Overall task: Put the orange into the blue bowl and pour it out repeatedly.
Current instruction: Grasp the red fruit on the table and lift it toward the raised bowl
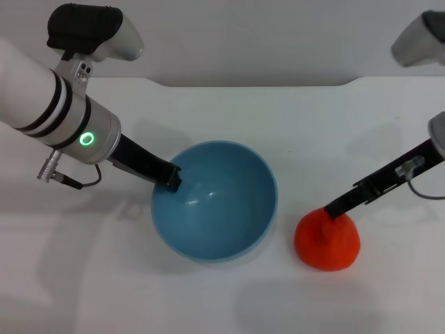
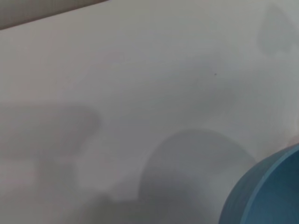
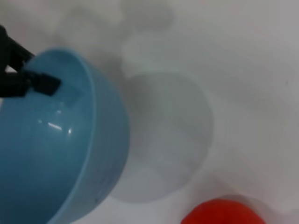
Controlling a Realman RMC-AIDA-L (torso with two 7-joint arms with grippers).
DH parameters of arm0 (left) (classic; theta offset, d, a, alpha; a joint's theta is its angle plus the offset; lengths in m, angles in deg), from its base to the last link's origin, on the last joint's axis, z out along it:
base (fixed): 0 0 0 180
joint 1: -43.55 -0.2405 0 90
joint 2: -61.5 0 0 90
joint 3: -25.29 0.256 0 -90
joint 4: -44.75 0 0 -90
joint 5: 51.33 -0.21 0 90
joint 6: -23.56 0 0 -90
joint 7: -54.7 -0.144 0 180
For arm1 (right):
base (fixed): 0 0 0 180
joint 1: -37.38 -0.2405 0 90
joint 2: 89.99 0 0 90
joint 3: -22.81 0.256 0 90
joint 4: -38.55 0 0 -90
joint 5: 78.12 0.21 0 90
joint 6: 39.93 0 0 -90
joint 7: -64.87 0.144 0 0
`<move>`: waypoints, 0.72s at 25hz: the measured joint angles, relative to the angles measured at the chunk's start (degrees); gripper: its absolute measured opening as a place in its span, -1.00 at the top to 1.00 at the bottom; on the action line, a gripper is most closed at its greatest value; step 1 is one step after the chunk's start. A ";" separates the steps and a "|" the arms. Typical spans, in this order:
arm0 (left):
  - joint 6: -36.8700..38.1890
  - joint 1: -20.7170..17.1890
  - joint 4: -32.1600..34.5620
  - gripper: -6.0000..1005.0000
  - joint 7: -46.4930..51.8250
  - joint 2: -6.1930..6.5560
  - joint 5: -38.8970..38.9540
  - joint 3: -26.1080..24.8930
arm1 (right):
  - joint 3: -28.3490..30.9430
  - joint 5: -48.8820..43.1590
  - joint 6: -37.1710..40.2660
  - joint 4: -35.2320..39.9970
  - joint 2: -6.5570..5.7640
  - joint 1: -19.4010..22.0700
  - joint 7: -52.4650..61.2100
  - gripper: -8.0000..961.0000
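The blue bowl sits near the middle of the white surface, its open mouth facing up. The left gripper reaches in from the left edge and has its jaws clamped on the bowl's rim on that side, one dark finger showing inside the wall. The right wrist view shows the same finger lying over the rim against the glossy inside of the bowl, which has nothing in it. The left wrist view catches only a curve of the bowl's outer wall and its round shadow on the surface.

The orange rests on the surface just beside the bowl, toward the right edge and a little nearer the front, apart from the bowl's wall. The right gripper comes down from the right edge and its dark tip meets the top of the fruit; whether its jaws are spread or closed on the orange cannot be told.
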 joint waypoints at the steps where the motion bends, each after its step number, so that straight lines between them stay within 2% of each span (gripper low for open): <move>1: 0.09 0.08 0.01 0.99 0.00 0.01 -0.06 0.00 | -1.12 -0.07 -0.67 -0.44 0.04 0.19 0.59 -0.08; 18: 1.50 0.75 0.23 0.99 -0.25 0.09 -0.32 0.39 | -8.13 0.61 -9.07 -10.96 0.45 -1.23 1.38 -0.06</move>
